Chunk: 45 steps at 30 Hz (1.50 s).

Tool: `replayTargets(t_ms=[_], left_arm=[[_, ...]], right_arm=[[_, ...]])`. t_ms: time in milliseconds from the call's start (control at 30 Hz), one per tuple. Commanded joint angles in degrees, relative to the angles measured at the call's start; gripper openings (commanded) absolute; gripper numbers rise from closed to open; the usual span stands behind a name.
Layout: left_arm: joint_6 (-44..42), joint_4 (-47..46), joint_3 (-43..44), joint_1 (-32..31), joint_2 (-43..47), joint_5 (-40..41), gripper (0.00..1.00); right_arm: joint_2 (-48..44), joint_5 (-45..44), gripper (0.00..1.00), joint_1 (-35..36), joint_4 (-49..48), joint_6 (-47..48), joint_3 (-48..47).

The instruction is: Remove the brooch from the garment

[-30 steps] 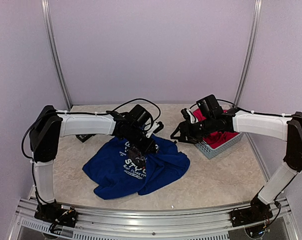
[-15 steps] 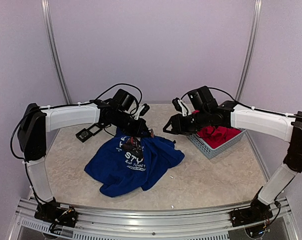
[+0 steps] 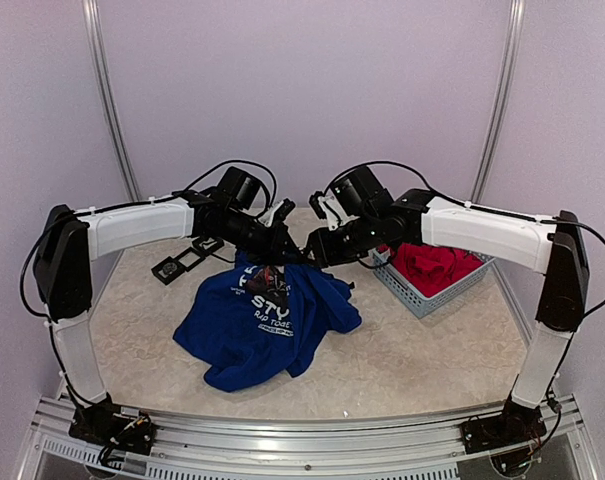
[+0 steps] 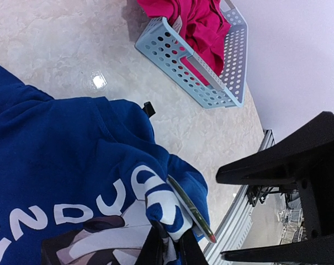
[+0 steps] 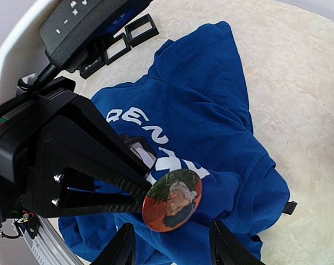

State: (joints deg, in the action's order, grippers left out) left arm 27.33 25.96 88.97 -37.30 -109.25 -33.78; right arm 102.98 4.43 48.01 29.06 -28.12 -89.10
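Since a second ago, the right gripper (image 3: 317, 252) has been swung from beside the basket (image 3: 422, 302) to the left gripper (image 3: 281, 261), over the garment (image 3: 252, 335). A printed fold is kept pinched and raised by the left gripper's clenched jaws. The brooch (image 5: 172, 200) is pinned on that fold, facing the right gripper's spread fingers (image 5: 121, 245). A red garment (image 3: 437, 265) is held in the basket; black frames (image 3: 177, 265) lie apart.
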Motion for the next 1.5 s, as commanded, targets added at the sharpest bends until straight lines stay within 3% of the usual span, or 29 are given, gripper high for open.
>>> replayTargets(t_ms=[0,267,700,800,967,1200,1333,1467], left_arm=[[1.6,0.3,2.0,0.3,-0.3,-2.9,0.00],[2.2,1.4,3.0,0.3,-1.0,-2.8,0.00],[2.5,1.5,3.0,0.5,-1.0,-2.9,0.00],[2.6,2.1,2.7,0.6,-1.2,-2.2,0.01],[1.8,4.7,1.9,0.9,-0.8,2.6,0.21],[-2.8,7.5,-0.1,1.1,1.5,9.9,0.38],[-5.1,7.7,-2.9,1.1,3.8,14.4,0.54],[-7.2,1.5,-8.2,0.8,7.9,11.1,0.69]], right_arm=[[3.4,-4.0,0.43,2.0,5.6,3.0,-4.8],[5.9,-7.2,0.39,3.1,8.1,5.2,-8.1],[7.0,-10.6,0.00,3.3,9.7,6.0,-10.0],[6.4,-10.9,0.00,3.2,9.6,5.8,-10.2],[5.1,-10.9,0.00,3.3,13.2,6.0,-11.6],[3.2,-6.1,0.00,2.8,21.4,9.4,-12.2],[2.0,0.8,0.00,1.4,24.2,11.6,-12.1],[0.3,10.5,0.00,-0.6,22.2,13.9,-10.7]])
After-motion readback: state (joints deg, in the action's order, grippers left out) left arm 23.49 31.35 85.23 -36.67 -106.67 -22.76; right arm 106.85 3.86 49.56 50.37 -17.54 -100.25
